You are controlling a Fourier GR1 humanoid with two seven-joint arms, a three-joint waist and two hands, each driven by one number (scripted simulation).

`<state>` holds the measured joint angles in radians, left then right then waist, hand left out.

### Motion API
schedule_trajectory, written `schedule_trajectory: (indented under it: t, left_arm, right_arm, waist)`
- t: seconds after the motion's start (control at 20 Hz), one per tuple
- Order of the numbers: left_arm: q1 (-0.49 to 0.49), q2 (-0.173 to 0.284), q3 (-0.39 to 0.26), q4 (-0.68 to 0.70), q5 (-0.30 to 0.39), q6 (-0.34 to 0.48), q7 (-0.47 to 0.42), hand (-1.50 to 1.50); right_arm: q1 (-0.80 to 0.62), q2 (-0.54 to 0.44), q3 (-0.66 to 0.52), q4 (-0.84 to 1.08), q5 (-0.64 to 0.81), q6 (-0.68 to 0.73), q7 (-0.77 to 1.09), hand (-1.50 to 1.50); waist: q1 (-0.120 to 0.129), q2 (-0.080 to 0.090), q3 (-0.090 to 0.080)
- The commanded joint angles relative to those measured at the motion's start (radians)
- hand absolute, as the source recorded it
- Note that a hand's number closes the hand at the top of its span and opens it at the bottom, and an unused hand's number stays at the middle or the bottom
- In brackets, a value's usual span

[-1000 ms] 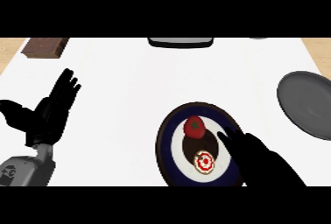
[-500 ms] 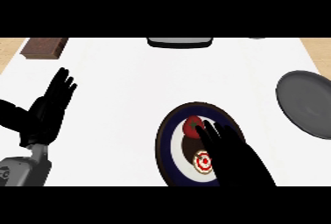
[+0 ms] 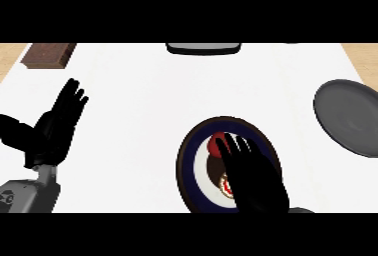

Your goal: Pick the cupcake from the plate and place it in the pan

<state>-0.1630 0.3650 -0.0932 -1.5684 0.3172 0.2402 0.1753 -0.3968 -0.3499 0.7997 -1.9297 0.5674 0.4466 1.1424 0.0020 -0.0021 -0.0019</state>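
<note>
Over the near plate (image 3: 193,150), the right hand (image 3: 251,172) is hovering above the cupcake (image 3: 219,145), fingers straight, not yet gripping; next it needs to curl around it; left hand (image 3: 55,127) resting open

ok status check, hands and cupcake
Right hand open over plate, covering cupcake. Left hand open, resting. Pan unobstructed.

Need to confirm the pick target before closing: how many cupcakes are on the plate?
1. A single cupcake with a red top sits on the blue-rimmed plate, mostly covered by the right hand. The hand hides much of the plate, so another could be underneath.
</note>
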Motion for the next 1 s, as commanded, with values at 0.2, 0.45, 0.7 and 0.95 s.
schedule_trajectory:
  t: [0.2,0.45,0.7,0.95]
  left_arm:
    - [0.000,-0.011,0.010,-0.019,-0.026,0.000,0.027,0.00]
    - [0.063,0.002,0.040,-0.054,-0.004,-0.047,0.004,0.00]
    - [0.037,-0.053,0.029,0.012,-0.043,-0.040,-0.029,0.00]
    - [-0.005,-0.054,0.059,0.003,-0.060,-0.060,0.022,0.00]
  right_arm:
    - [0.038,0.095,-0.005,0.098,0.092,0.050,0.105,-1.50]
    - [0.033,0.158,-0.047,0.145,0.092,0.121,0.106,-1.50]
    - [0.042,0.124,-0.121,0.257,0.170,0.068,-0.076,-1.50]
    - [0.163,0.197,-0.062,0.227,0.293,0.001,-0.104,-1.50]
  waist:
    - [-0.001,0.001,0.002]
    - [0.005,0.000,0.001]
    - [0.000,0.003,0.002]
    - [-0.004,0.002,0.002]
